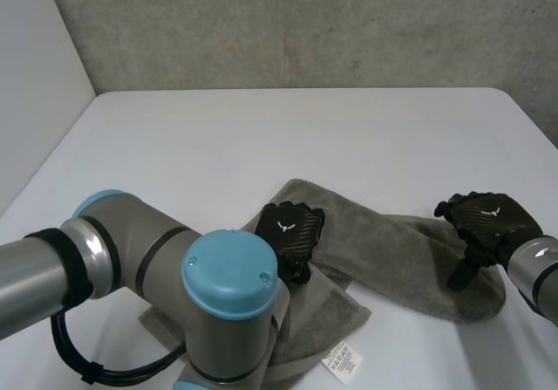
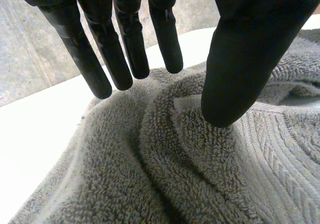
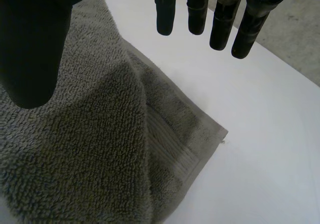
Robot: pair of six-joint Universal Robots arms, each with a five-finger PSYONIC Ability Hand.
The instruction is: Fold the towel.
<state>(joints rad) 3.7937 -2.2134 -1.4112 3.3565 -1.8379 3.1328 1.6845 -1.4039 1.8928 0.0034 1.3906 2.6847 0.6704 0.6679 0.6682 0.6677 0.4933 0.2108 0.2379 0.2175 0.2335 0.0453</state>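
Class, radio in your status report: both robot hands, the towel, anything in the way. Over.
Left robot hand open over the towel, mid-cloth. Right robot hand open at its right corner. Towel rumpled, not neatly folded. Nothing in the way.

The white tabletop (image 1: 305,128) lies bare across its far half and along its left side. A grey-green terry towel (image 1: 392,246) lies rumpled on the near part, stretching from the middle out to the right, with soft folds and ridges. Its right end lies flat against the surface. A white label (image 1: 342,360) sticks out at the towel's near edge, resting on the tabletop.
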